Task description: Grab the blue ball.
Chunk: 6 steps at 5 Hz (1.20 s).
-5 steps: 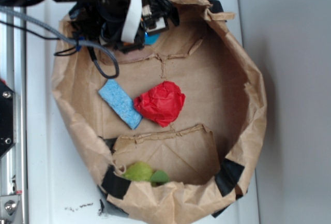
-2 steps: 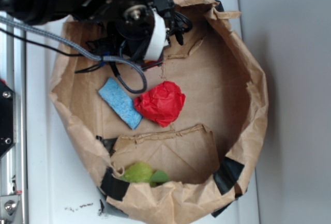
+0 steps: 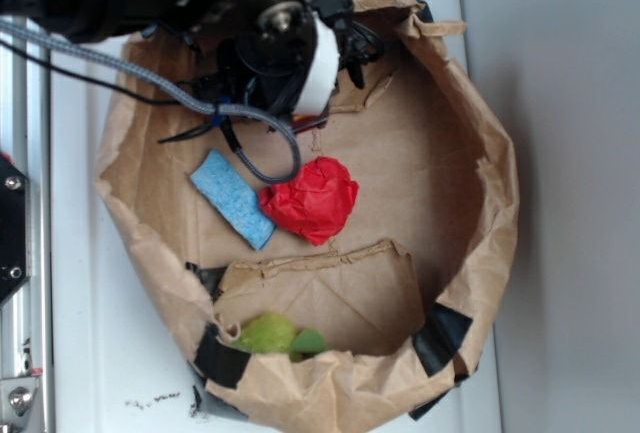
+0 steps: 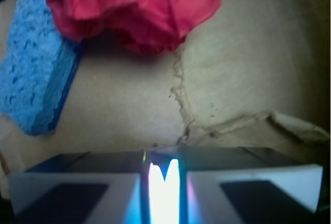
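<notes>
In the wrist view my gripper [image 4: 164,158] points down at the brown paper floor, its two white fingers [image 4: 72,190] drawn close with only a narrow slit between them. That slit holds a bright, blue-tinged strip of glare, not the blue ball [image 4: 164,190]. In the exterior view the black arm [image 3: 285,38] hangs over the back left of the paper bag [image 3: 492,183] and hides both the fingers and the ball.
A crumpled red paper wad [image 3: 312,199] [image 4: 134,6] lies mid-bag just ahead of the fingers. A flat light-blue sponge [image 3: 232,199] [image 4: 36,63] touches its left side. A yellow-green ball [image 3: 268,333] rests at the front wall. Cables [image 3: 262,153] hang from the arm.
The arm has moved right and toward the bag's middle, closer to the red wad. The blue spot seen beside the gripper a second ago no longer shows in the exterior view.
</notes>
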Tool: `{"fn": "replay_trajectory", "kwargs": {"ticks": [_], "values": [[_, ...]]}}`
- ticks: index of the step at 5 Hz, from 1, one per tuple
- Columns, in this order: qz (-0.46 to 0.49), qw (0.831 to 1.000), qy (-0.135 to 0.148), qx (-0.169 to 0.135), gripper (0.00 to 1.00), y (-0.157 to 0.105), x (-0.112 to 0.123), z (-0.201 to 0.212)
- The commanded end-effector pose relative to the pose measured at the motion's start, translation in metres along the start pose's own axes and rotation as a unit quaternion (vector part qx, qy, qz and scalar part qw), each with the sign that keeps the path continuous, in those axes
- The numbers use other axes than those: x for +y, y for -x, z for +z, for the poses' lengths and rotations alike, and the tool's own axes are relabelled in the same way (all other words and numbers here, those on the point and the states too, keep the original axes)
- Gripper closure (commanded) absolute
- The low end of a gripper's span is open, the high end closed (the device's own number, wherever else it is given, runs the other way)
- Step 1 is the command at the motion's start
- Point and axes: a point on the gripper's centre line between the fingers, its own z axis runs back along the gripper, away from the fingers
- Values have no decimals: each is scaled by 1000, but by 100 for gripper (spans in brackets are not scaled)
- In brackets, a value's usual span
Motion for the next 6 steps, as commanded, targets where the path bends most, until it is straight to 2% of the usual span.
{"fn": "replay_trajectory", "kwargs": {"ticks": [1, 3, 5, 6], "values": [[-17, 1000, 17, -2, 100, 7, 18, 42], [-30, 999, 34, -29, 100, 23, 26, 72], [-31, 999, 26, -29, 100, 20, 25, 66], [-29, 998, 30, -40, 100, 20, 25, 66]]}}
